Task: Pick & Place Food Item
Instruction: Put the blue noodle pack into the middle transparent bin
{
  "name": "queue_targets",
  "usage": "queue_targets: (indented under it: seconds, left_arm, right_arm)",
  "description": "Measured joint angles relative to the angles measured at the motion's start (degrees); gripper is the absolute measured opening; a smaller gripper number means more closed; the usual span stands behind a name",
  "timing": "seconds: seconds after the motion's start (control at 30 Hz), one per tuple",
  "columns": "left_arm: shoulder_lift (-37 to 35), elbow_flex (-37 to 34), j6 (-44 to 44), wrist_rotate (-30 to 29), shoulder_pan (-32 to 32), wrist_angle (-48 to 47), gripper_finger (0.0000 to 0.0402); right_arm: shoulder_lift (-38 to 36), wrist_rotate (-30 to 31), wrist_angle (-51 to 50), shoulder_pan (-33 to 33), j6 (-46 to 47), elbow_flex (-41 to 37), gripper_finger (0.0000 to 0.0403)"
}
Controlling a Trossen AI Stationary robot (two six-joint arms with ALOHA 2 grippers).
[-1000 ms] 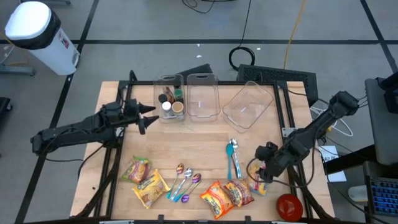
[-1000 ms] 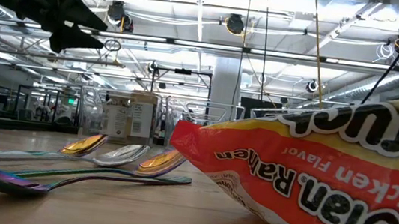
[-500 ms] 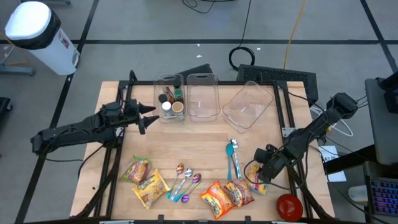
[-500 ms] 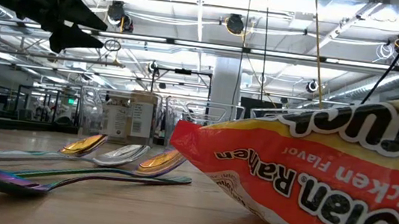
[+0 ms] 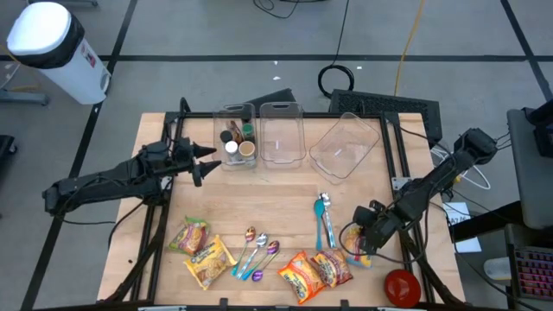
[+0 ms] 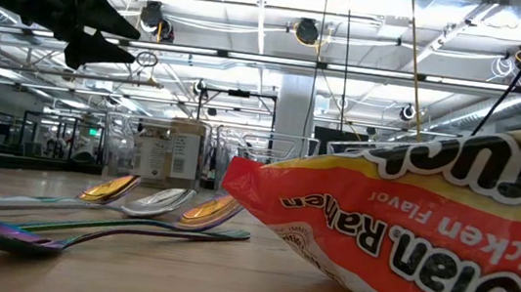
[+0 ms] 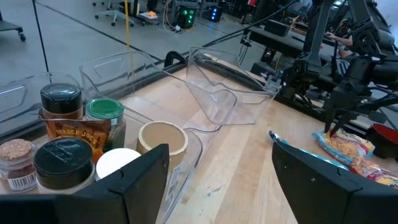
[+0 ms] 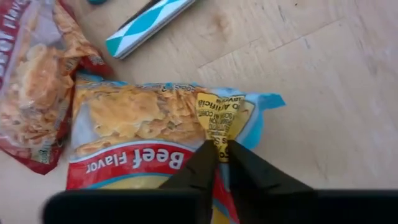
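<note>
1. High view: the right gripper [image 5: 360,251] is down at the near right of the pale wooden table [image 5: 285,186], on a crinkly ramen packet [image 5: 357,257] beside two orange-red ones [image 5: 316,271]. The left gripper [image 5: 206,160] hovers beside a clear bin of jars [image 5: 235,138]; two more clear plastic bins [image 5: 281,132] stand alongside, the third tilted. Yellow packets [image 5: 200,251] and shiny spoons [image 5: 256,253] lie along the near edge, and a red disc [image 5: 401,287] sits at the corner.

2. Low view: a glossy red chicken ramen bag [image 6: 406,246] fills the foreground, wrinkled foil catching light. Iridescent metal spoons [image 6: 136,201] lie flat on the wood. The left gripper [image 6: 106,32] hangs above, pointed black fingers apart.

3. Left wrist view: wide-spread dark fingers [image 7: 143,177], nothing between them. Ahead stand round-lidded jars [image 7: 62,118] in the rigid clear bin [image 7: 180,140].

4. Right wrist view: the fingers [image 8: 202,165] are pinched together on the crimped yellow seam of the beef ramen packet [image 8: 149,134], which lies flat on the wood, a blue-and-white striped handle [image 8: 149,22] nearby.
</note>
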Motion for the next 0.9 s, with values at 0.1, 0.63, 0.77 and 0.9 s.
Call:
queue_targets:
  seconds: [0.1, 0.63, 0.77, 0.9]
  left_arm:
    - [0.0, 0.0, 0.0, 0.0, 0.0, 0.0, 0.0288]
    - [0.0, 0.0, 0.0, 0.0, 0.0, 0.0, 0.0285]
    - [0.0, 0.0, 0.0, 0.0, 0.0, 0.0, 0.0292]
    - [0.0, 0.0, 0.0, 0.0, 0.0, 0.0, 0.0294]
  right_arm:
    - [-1.7, 0.2, 0.1, 0.0, -0.5, 0.0, 0.0005]
    - [-11.9, 25.3, 17.1, -0.3, -24.0, 0.0, 0.0001]
    - [-12.3, 32.5, 27.5, -2.1, -36.5, 0.0, 0.0000]
    - [-11.6, 34.6, 40.6, -6.1, -50.8, 0.0, 0.0000]
